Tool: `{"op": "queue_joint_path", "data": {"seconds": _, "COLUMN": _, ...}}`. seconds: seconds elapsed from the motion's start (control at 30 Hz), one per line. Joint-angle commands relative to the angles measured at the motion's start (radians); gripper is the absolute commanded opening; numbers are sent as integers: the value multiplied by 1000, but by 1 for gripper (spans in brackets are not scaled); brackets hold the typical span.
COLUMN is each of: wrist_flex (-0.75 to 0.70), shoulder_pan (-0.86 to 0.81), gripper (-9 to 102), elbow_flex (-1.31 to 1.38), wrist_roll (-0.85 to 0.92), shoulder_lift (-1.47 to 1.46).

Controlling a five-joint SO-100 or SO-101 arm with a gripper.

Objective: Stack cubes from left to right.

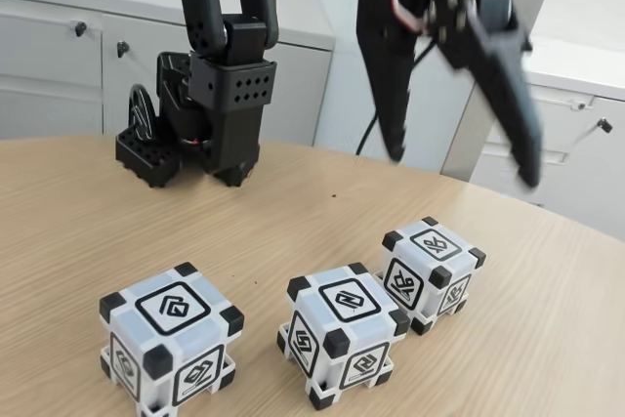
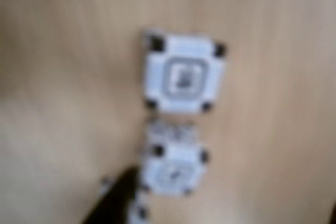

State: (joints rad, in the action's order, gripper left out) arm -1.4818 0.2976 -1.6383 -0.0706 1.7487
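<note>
No cube is stacked yet, so I judge the task is at its very beginning: the approach to the first pick. In the fixed view the three cubes stand in a row on the wooden table (image 1: 78, 212), each apart from the others: the left cube (image 1: 172, 344), the middle cube (image 1: 344, 334) and the right cube (image 1: 432, 273), which sits a little further back. The gripper (image 1: 464, 158) hangs high above the right cube, its two fingers spread wide and holding nothing. The wrist view is blurred; it shows two cubes from above and a dark finger (image 2: 116, 195) at the bottom edge. The next move, I think, calls for lowering the spread fingers around one cube and closing on its sides. I see no container here.
</note>
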Motion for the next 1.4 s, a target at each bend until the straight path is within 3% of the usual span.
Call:
{"op": "queue_joint_path", "data": {"seconds": 0.0, "wrist_flex": 9, "shoulder_pan": 0, "gripper": 38, "elbow_flex": 28, "wrist_roll": 25, "shoulder_lift": -71}}
{"op": "queue_joint_path", "data": {"seconds": 0.63, "wrist_flex": 124, "shoulder_pan": 55, "gripper": 39, "elbow_flex": 31, "wrist_roll": 49, "shoulder_lift": -275}}
{"op": "queue_joint_path", "data": {"seconds": 0.93, "wrist_flex": 143, "shoulder_pan": 190, "gripper": 39, "elbow_flex": 31, "wrist_roll": -67, "shoulder_lift": -276}}
{"op": "queue_joint_path", "data": {"seconds": 1.37, "wrist_flex": 170, "shoulder_pan": 175, "gripper": 38, "elbow_flex": 14, "wrist_roll": -195, "shoulder_lift": -310}}
